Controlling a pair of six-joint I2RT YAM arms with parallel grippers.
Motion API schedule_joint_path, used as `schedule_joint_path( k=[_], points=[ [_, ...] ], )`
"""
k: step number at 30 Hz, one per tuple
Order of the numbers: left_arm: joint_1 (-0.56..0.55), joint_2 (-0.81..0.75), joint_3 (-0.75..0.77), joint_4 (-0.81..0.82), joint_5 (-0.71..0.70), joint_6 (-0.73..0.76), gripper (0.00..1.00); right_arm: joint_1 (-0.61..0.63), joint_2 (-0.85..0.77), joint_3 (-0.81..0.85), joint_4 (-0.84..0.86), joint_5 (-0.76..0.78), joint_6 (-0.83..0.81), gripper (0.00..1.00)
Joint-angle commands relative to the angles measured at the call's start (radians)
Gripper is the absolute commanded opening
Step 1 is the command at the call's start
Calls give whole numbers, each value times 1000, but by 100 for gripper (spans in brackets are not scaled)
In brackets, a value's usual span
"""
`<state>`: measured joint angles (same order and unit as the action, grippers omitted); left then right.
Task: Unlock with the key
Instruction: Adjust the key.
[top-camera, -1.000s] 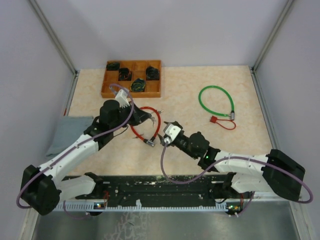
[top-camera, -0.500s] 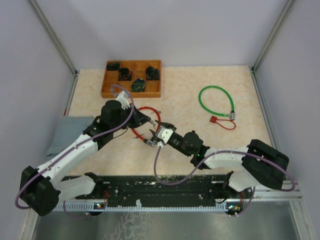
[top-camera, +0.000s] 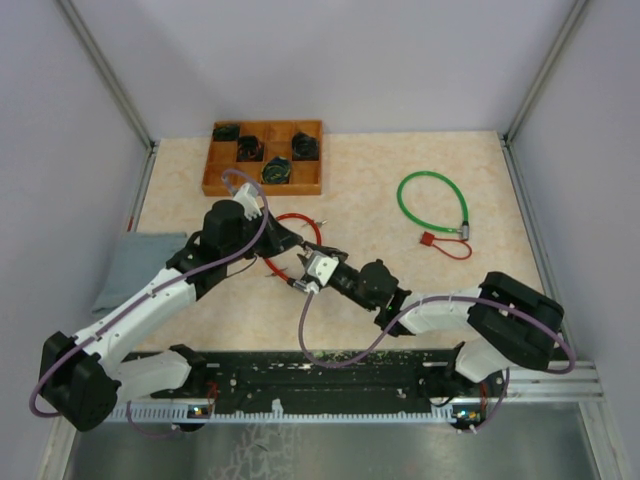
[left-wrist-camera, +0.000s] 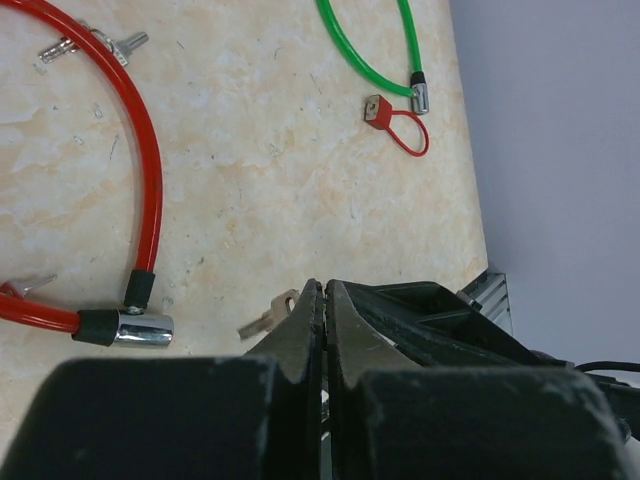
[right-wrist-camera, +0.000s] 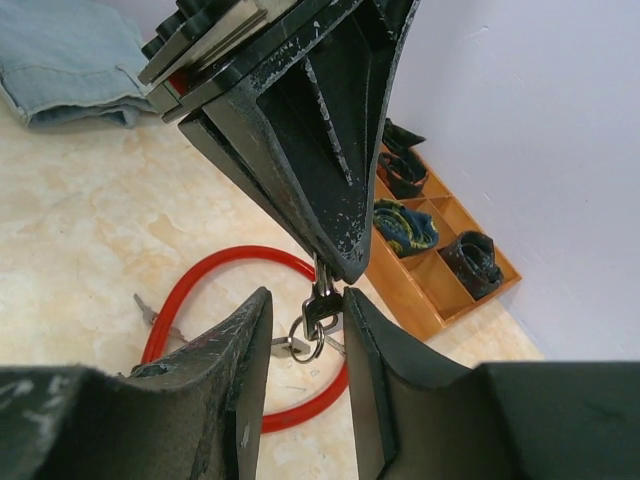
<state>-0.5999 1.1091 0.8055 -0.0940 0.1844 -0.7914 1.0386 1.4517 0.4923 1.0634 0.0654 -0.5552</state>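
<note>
A small dark-headed key (right-wrist-camera: 323, 299) hangs on a ring (right-wrist-camera: 307, 339) with a spare key, its blade pinched in my left gripper (right-wrist-camera: 336, 266), which is shut on it from above. My right gripper (right-wrist-camera: 306, 297) is open, one jaw on each side of the key's head, with a gap left on one side. In the top view both grippers meet, left (top-camera: 292, 246) and right (top-camera: 311, 268), over the red cable lock (top-camera: 300, 218). The lock's metal end (left-wrist-camera: 141, 327) lies on the table below the left fingers (left-wrist-camera: 305, 325).
A green cable lock (top-camera: 432, 178) with a red tag (top-camera: 428, 240) lies at the right. At the back left is a wooden tray (top-camera: 212, 180) of rolled socks. A blue cloth (top-camera: 135, 265) lies at the left edge. Grey walls close in three sides.
My right gripper has moved left up to the left gripper, and its jaws have narrowed around the hanging key. The left arm has held still.
</note>
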Motion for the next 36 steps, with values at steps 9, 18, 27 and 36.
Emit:
schedule_joint_path(
  k=[9,18,27,36],
  points=[
    [-8,-7,14,33,15,-58,0,6,37,29,33,40,-38,33],
    [-8,-9,4,37,7,-73,11,6,22,30,32,29,8,14],
    [-8,-64,-22,52,-80,-5,37,-52,-64,38,-69,-76,228,0],
    [15,-179,-134,292,36,155,54,-171,-196,63,-222,-329,438,0]
  ],
)
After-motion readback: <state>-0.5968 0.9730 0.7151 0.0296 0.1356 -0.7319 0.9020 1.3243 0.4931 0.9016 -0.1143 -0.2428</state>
